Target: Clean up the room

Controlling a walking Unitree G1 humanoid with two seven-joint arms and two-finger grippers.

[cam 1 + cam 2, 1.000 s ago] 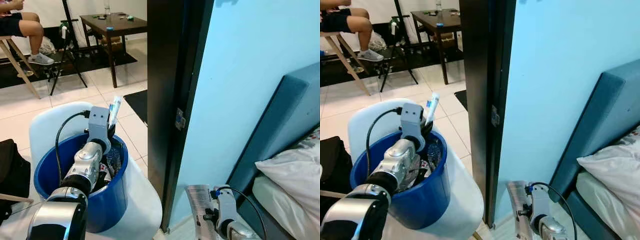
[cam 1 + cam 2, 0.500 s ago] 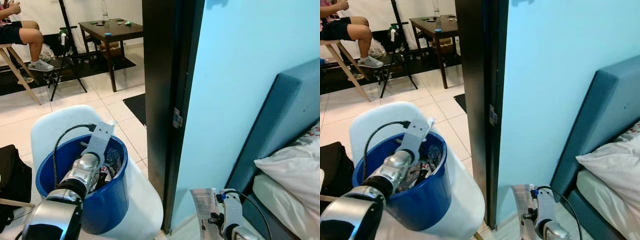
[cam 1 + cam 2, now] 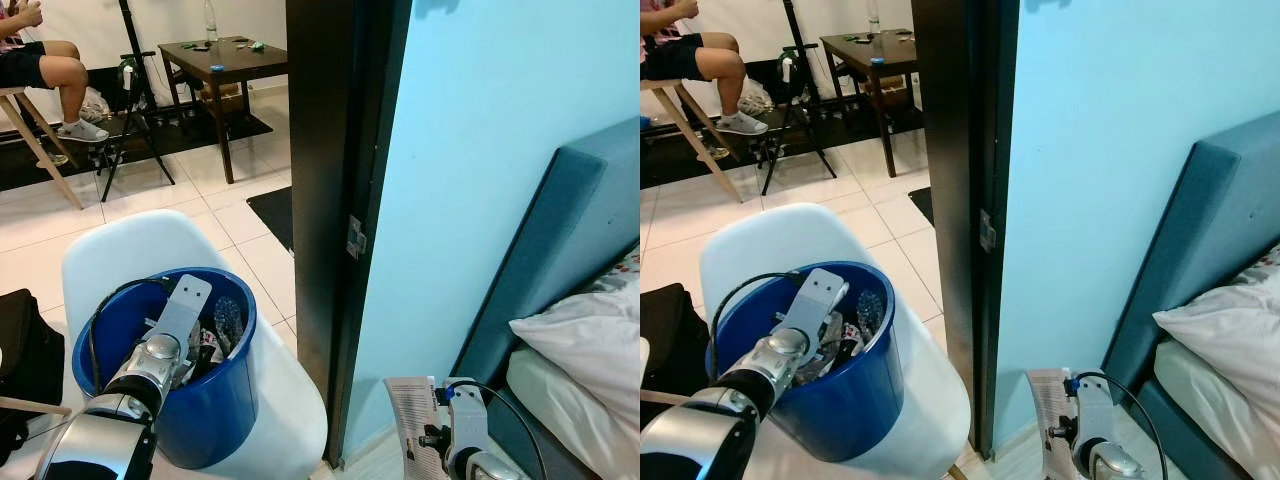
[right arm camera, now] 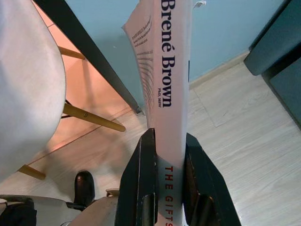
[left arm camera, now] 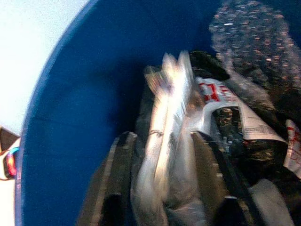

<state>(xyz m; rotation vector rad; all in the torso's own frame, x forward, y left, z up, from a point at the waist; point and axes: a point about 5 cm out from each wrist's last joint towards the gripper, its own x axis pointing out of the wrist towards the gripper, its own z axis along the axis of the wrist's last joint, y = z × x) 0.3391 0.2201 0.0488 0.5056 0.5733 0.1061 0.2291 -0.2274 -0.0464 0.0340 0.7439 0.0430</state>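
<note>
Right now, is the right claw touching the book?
Touching. In the right wrist view, the right claw has both black fingers pressed flat against the book, one on each cover beside the spine, with no gap.

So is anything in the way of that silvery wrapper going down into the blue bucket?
Nothing visible blocks it. The left gripper is already inside the blue bucket, its fingers on either side of the silvery wrapper, with only the trash pile beneath.
</note>
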